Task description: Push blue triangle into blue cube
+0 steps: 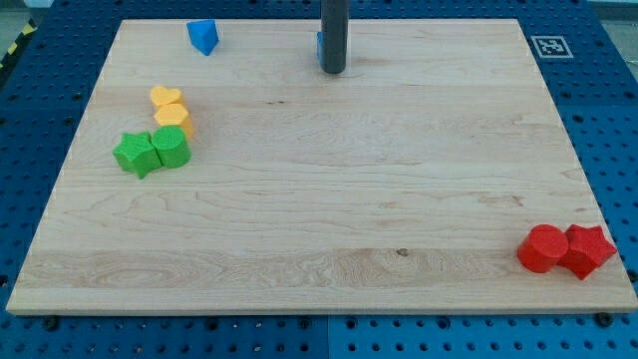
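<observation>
The blue triangle lies near the view's top edge, left of centre. My rod comes down at the top centre and my tip rests on the board. Only a thin blue sliver of the blue cube shows at the rod's left side; the rest is hidden behind the rod. My tip is right against the cube and well to the right of the triangle, with bare board between them.
A yellow heart, a yellow block, a green star and a green block cluster at the left. A red cylinder and a red star sit at the bottom right. A marker tag lies off the board's top right corner.
</observation>
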Motion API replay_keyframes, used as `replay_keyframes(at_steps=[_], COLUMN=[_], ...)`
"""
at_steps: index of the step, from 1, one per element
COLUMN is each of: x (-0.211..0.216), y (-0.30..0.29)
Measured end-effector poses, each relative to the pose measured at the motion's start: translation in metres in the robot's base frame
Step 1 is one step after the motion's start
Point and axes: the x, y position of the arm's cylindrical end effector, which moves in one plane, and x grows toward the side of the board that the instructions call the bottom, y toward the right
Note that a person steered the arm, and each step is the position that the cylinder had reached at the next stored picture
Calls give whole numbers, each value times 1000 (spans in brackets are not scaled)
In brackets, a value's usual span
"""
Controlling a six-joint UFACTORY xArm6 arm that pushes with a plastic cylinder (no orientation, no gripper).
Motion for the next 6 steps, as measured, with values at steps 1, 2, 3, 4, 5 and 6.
replay_keyframes(at_steps=[1, 2, 3, 4, 5, 6], x=[-19, -26, -22, 4, 18, 18], y=[1, 1, -2, -27, -67, -123])
